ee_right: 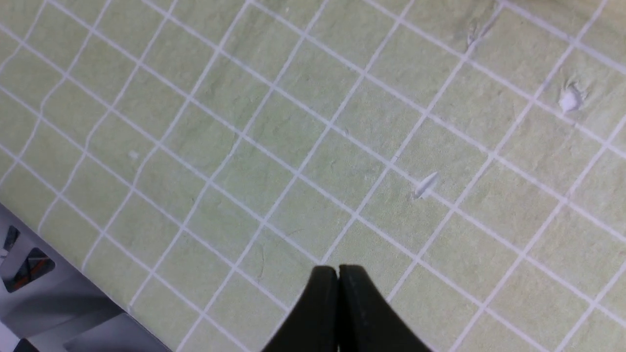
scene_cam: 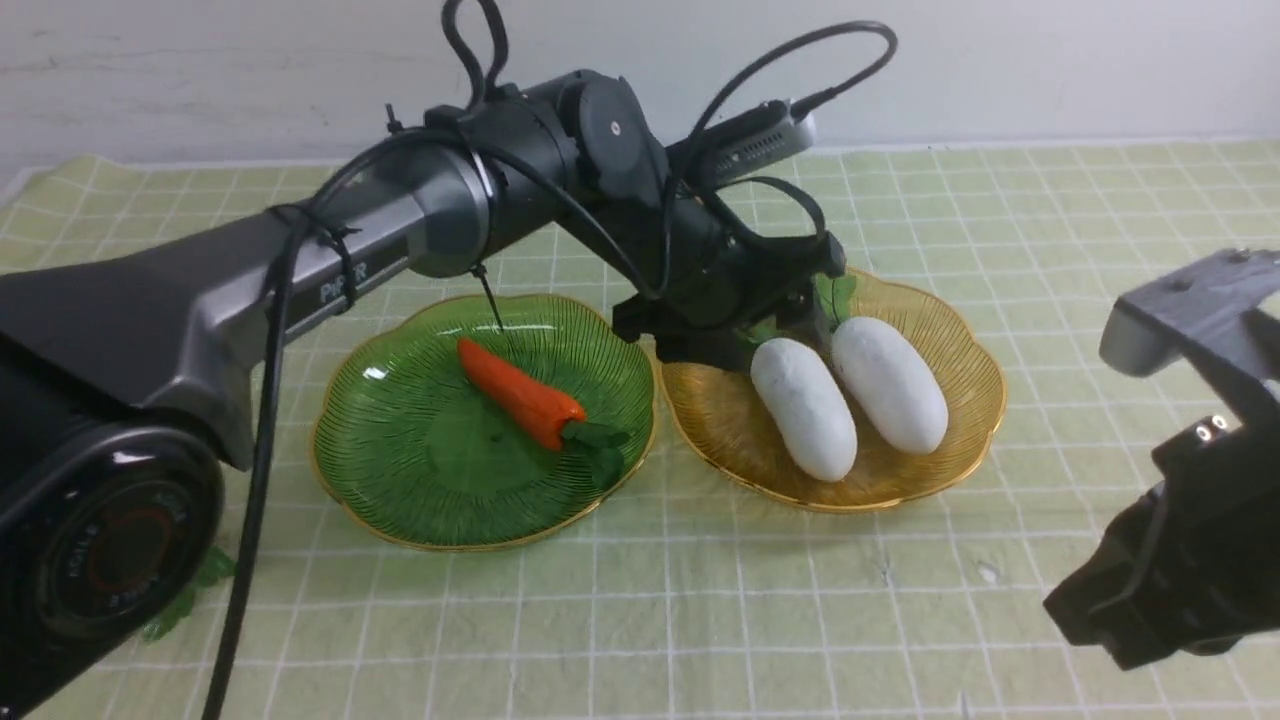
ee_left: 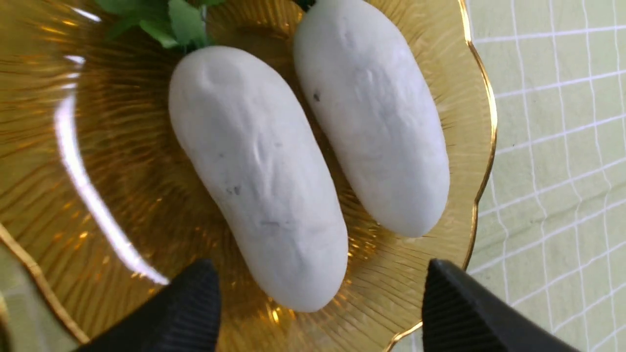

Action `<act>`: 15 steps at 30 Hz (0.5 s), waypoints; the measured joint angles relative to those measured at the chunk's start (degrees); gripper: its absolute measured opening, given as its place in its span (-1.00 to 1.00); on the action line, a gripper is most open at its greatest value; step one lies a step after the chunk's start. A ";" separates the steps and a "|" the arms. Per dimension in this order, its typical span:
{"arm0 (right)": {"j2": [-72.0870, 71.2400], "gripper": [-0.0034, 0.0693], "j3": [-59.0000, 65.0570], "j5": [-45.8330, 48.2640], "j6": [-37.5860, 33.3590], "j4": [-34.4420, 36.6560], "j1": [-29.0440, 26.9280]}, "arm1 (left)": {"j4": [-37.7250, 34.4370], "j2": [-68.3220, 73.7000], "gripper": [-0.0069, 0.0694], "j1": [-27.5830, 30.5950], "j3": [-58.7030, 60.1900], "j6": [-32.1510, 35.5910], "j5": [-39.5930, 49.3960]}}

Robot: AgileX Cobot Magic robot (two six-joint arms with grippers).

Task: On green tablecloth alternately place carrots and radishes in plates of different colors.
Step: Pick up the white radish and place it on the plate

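Your left hand (scene_cam: pixel 745 335) hangs open and empty over the amber plate (scene_cam: pixel 960 340), its fingers (ee_left: pixel 195 313) spread just above the two radishes (scene_cam: pixel 803 408), which lie side by side in it (leaves at the far end). One carrot (scene_cam: pixel 520 395) lies in the green plate (scene_cam: pixel 400 470). Your right hand (ee_right: pixel 338 276) is pinched closed on nothing, above bare green tablecloth (scene_cam: pixel 700 620).

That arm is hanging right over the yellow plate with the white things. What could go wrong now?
The open left pincer hangs close over the two radishes; pulling away carelessly might nudge one or shift the amber plate. A thin black tie under the left arm dangles above the carrot in the green plate and might brush it.
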 joint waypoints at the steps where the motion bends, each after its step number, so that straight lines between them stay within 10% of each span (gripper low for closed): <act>1: 0.00 -0.94 0.07 -0.28 -0.12 0.00 0.00 | 0.00 -0.71 0.47 0.71 0.00 0.00 1.07; 15: 0.00 -0.94 0.11 -1.25 -0.56 0.00 0.00 | 26.15 -12.29 -0.10 26.27 -0.29 0.00 21.46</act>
